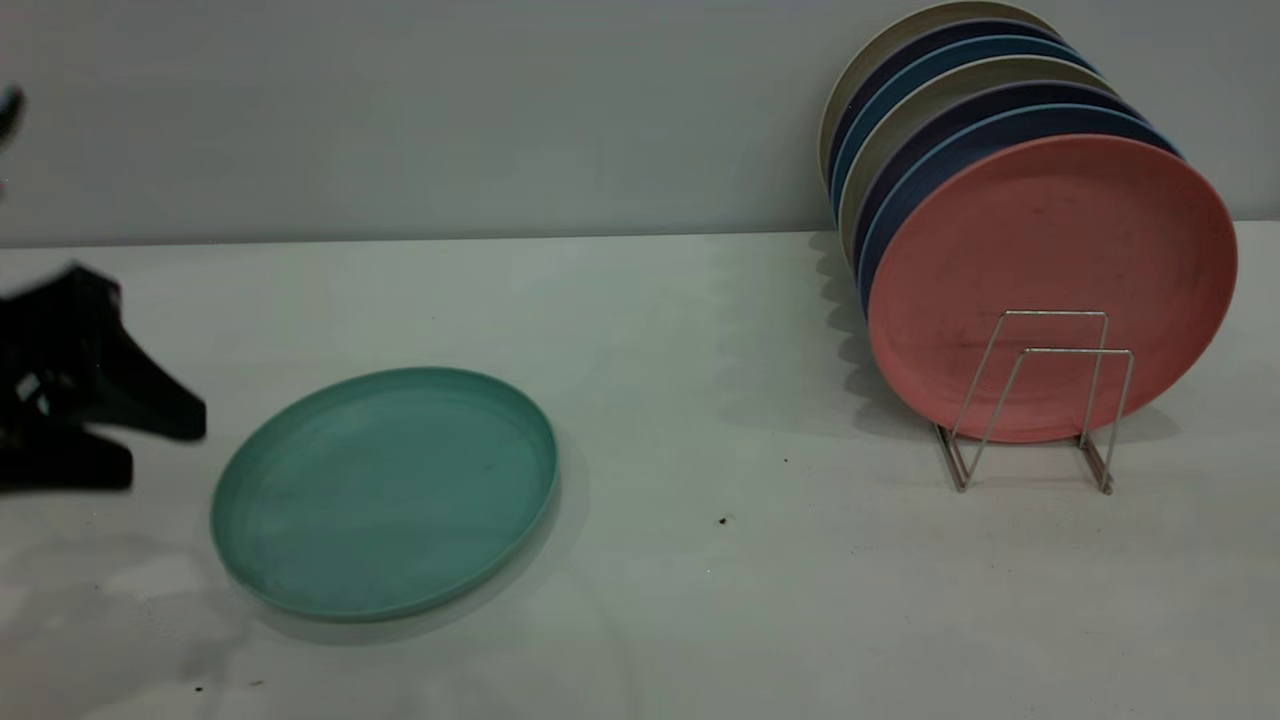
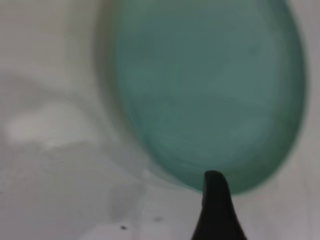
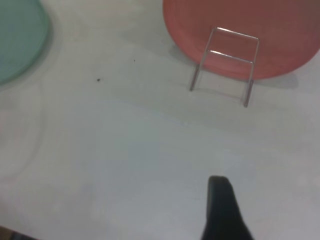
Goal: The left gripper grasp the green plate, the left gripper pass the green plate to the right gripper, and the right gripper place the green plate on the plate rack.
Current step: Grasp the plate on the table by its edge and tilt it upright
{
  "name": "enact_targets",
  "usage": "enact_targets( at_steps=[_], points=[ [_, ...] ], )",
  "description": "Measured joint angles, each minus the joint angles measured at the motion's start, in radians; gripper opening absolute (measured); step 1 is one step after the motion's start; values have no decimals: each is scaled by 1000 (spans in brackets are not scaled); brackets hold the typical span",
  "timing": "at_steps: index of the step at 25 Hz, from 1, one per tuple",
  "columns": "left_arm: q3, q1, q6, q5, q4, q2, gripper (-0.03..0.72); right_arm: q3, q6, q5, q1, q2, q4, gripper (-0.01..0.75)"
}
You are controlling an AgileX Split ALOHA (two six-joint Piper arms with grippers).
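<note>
Approach step: the left gripper (image 1: 165, 445), fingers spread, hovers just beside the green plate (image 1: 385, 490), which lies flat on the table (image 1: 700, 600), well apart from the plate rack (image 1: 1040, 400). Next, close on its rim.

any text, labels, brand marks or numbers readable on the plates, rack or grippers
None can be read.
green plate: plain, no print.
salmon-pink plate and the plates stacked behind it: no marks visible.
plate rack: bare wire.
left gripper: a small pale patch on its body, too blurred to read.
</note>
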Motion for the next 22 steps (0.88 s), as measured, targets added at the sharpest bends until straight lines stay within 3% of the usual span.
enact_targets(
  at_steps=[5, 22],
  points=[
    [-8, 5, 207, 25, -221, 172, 539, 0, -1, 0, 0, 0, 1, 494],
    [-156, 5, 235, 69, -257, 369, 539, 0, -1, 0, 0, 0, 2, 494]
  ],
)
